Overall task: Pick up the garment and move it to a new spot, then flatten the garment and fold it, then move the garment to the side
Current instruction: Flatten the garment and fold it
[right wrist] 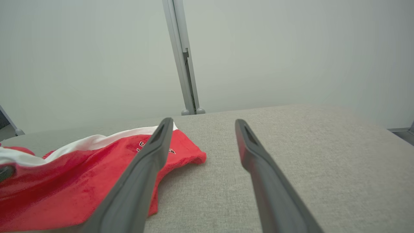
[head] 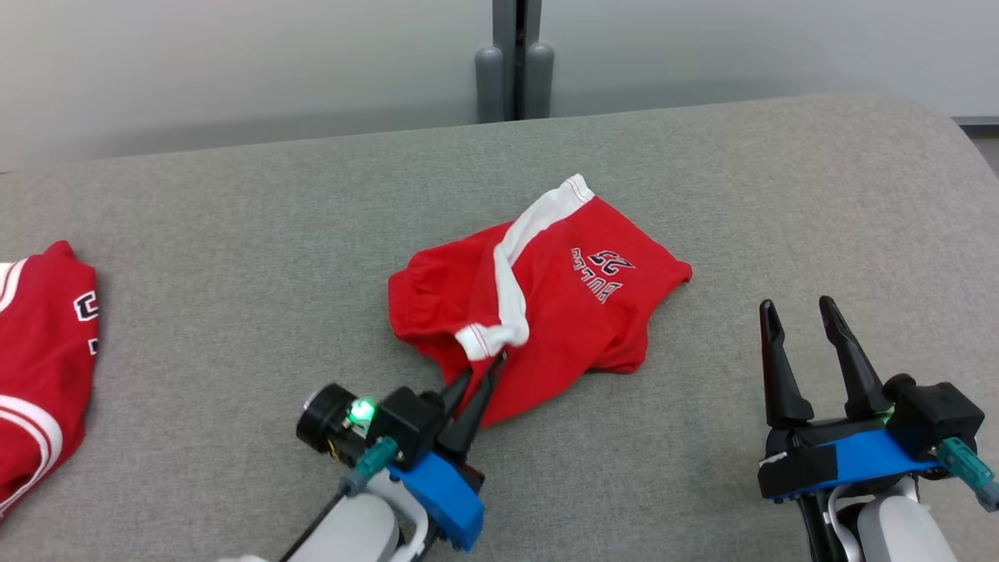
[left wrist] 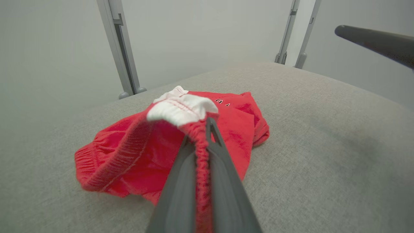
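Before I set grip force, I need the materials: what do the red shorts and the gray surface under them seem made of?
The red shorts: soft matte knit, perhaps cotton; they crumple loosely, and the waistband is gathered like elastic where the left gripper pinches it. The gray surface: matte woven upholstery cloth with a fine flecked grain; its rounded edge hints at padding.

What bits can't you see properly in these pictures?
- Head view: the other red garment is cut off by the left edge, so its whole shape is unknown.
- Right wrist view: a finger of the right gripper covers most of the print on the red shorts.
- Left wrist view: the left gripper, shut on the waistband, hides the cloth behind its fingers.
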Motion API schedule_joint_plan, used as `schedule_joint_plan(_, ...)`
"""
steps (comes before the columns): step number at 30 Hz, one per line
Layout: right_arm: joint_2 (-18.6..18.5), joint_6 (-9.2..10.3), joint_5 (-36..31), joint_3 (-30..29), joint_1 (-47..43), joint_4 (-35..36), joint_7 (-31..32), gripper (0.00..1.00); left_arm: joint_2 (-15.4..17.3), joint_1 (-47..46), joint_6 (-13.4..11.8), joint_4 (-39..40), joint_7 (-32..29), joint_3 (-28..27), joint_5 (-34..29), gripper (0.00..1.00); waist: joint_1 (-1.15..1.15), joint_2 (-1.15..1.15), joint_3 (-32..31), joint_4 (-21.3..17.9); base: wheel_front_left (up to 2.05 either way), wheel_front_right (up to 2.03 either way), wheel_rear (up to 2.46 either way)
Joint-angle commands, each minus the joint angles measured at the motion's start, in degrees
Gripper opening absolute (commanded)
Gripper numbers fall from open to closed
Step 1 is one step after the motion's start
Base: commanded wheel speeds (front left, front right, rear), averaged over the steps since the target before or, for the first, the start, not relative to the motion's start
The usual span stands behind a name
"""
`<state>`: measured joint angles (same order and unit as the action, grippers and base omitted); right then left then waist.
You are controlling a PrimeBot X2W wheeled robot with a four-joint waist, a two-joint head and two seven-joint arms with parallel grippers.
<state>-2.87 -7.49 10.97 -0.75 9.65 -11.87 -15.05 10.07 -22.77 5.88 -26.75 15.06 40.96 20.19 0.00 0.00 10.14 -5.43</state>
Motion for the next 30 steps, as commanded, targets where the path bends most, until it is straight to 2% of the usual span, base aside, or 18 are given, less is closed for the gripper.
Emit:
schedule_joint_plan(1, -0.03, -0.01, -0.43, -0.08, -0.84, -0.12, -0.19, 1.00, -0.24, 0.86, 0.01, 0.45, 0.16, 0.23, -0.12, 0.00, 0.00, 0.00, -0.10, 0.41, 0.00, 0.00, 0.00)
schedule_joint_plan(7, -0.04, -0.01, -0.54, 0.47, -1.66, -0.78, -0.20, 1.00, 0.24, 7.86, 0.53, 0.19, 0.16, 2.99, -0.09, 0.00, 0.00, 0.00, -1.52, 3.03, 0.00, 0.00, 0.00)
schedule_joint_plan(11, -0.04, -0.01, -0.68, 0.73, -1.84, -1.00, -0.19, 1.00, 0.31, 10.46, 0.45, -0.79, 0.16, 2.84, 0.67, 0.00, 0.00, 0.00, -1.93, 4.22, 0.00, 0.00, 0.00)
schedule_joint_plan(12, -0.04, -0.01, -0.69, 0.70, -1.91, -1.12, -0.19, 1.00, 0.04, 10.55, 0.11, -0.53, 0.16, 2.39, 0.83, 0.34, 0.00, 0.00, -2.05, 4.44, 0.00, 0.00, 0.00)
schedule_joint_plan(13, -0.05, -0.01, -0.67, 0.70, -1.95, -1.23, -0.19, 1.00, -0.18, 10.82, -0.06, -0.28, 0.16, 1.93, 0.99, 1.00, 0.00, 0.00, -2.22, 4.57, 0.00, 0.00, 0.00)
schedule_joint_plan(20, -0.04, -0.01, -0.54, 0.85, -2.72, -1.62, -0.19, 1.00, -0.22, 13.05, -2.56, 4.33, 0.17, -3.89, 0.61, 1.00, 0.00, 0.00, -3.64, 4.90, 0.00, 0.00, 0.00)
schedule_joint_plan(30, -0.04, -0.01, -0.29, 0.52, -3.73, -1.63, -0.19, 1.00, -0.35, 17.56, -3.49, 11.66, 0.17, -10.50, -1.25, 1.00, 0.00, 0.00, -4.75, 5.07, 0.00, 0.00, 0.00)
